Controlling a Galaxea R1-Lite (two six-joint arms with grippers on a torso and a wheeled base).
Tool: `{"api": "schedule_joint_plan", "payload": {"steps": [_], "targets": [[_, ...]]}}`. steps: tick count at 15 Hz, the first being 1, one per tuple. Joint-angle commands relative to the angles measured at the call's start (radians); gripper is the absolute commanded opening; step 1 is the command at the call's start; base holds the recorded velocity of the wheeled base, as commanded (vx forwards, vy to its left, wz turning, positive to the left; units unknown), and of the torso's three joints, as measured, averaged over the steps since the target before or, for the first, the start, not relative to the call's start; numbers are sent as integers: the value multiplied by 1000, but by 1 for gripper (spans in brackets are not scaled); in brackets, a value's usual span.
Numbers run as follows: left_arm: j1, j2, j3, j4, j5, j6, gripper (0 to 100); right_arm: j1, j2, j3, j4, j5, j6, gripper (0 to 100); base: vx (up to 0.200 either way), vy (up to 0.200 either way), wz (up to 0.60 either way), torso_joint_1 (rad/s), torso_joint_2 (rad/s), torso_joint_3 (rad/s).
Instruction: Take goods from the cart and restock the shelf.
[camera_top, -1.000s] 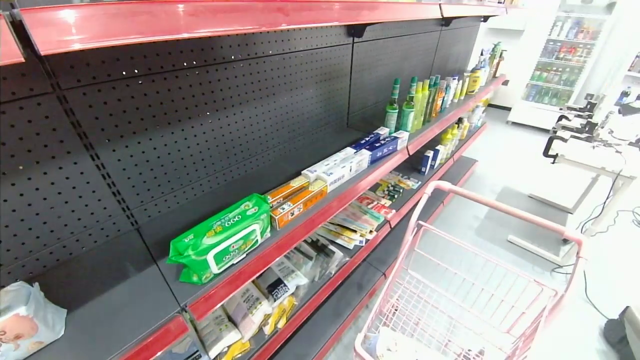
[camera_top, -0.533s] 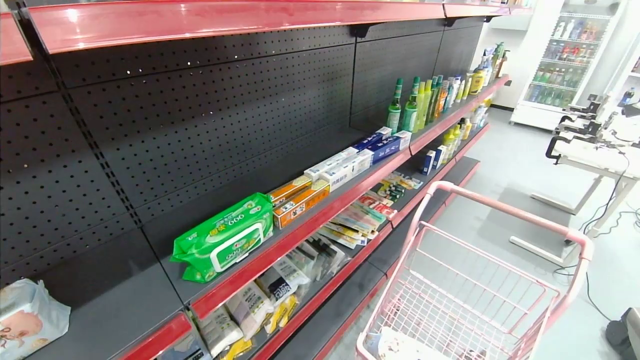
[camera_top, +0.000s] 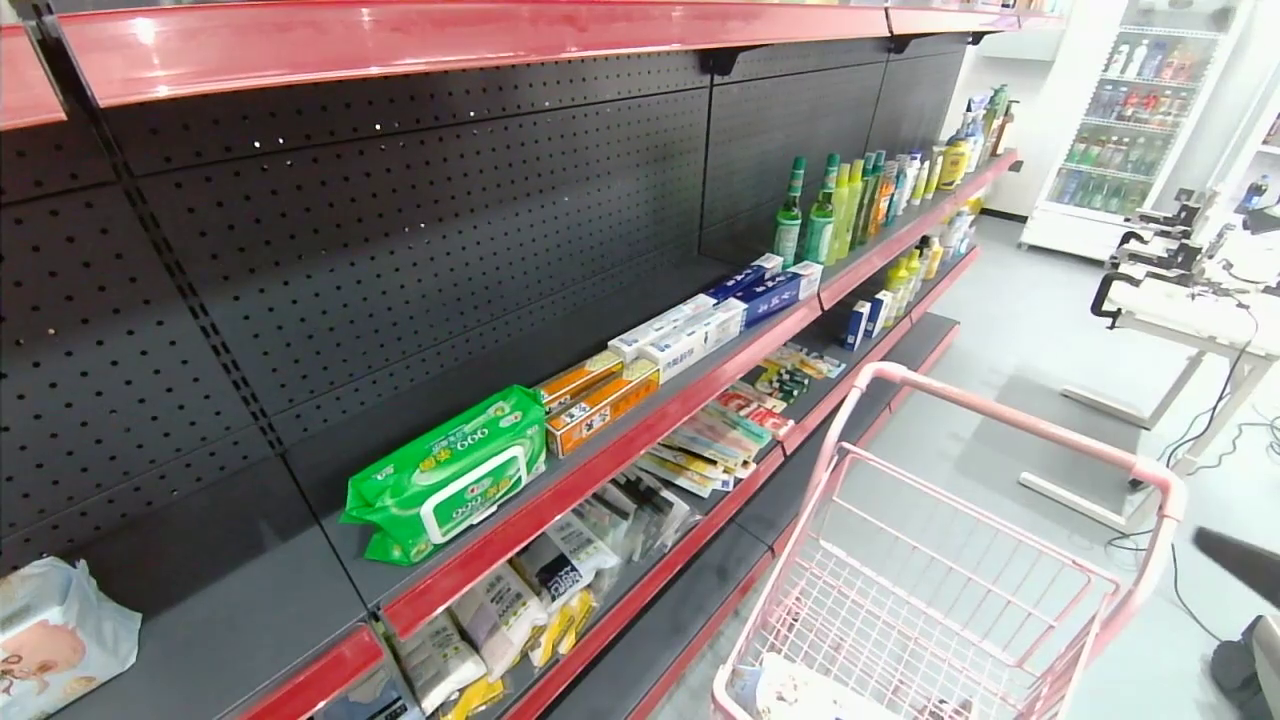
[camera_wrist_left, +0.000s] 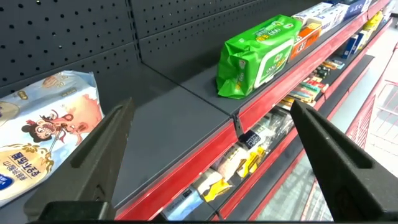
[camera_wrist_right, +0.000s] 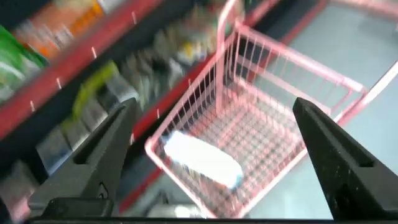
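Cart (camera_top: 1000, 417) holds white pack (camera_wrist_right: 202, 158); right gripper (camera_wrist_right: 212, 109) beside cart, jaws apart, empty, likely lined up to grab. Left gripper (camera_wrist_left: 211, 102) away from cart, facing shelf (camera_wrist_left: 186, 106), jaws apart, empty.

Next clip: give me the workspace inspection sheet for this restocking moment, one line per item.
Surface: dark grey metal shelf with red front edge, partly stocked, with bare stretches.
Job's things: pink wire cart holds a white packet; green wet-wipe pack and orange boxes lie on the shelf.
Clutter: nothing seen.
Grippers: left gripper faces the shelf, jaws open, empty; right gripper is beside the cart, jaws open, empty.
Cables: black cables trail on the floor by the white table.
Surroundings: glass-door drinks fridge beyond the aisle.
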Motion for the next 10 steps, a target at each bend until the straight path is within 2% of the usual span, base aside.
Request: {"api": "schedule_joint_plan", "payload": {"steps": [1, 2, 3, 5, 6, 8, 10], "targets": [[1, 1, 0, 0, 0, 0, 100, 12, 591, -33, -14, 70, -112, 100, 0, 0, 0, 0, 0, 0], [1, 1, 0, 0, -1, 0, 100, 11, 654, -29, -17, 98, -146, 100, 0, 0, 0, 0, 0, 0], [1, 1, 0, 0, -1, 0, 100, 20, 788, -26, -21, 159, -278, 100, 0, 0, 0, 0, 0, 0], [1, 1, 0, 0, -1, 2, 100, 17, 917, -44, -35, 196, -401, 100, 0, 0, 0, 0, 0, 0], [1, 1, 0, 0, -1, 2, 100, 19, 1041, -75, -101, 217, -502, 100, 0, 0, 0, 0, 0, 0], [1, 1, 0, -2, -1, 11, 100, 40, 1128, -104, -149, 219, -566, 100, 0, 0, 0, 0, 0, 0], [1, 1, 0, 0, 0, 13, 100, 74, 1167, -106, -149, 219, -568, 100, 0, 0, 0, 0, 0, 0]]}}
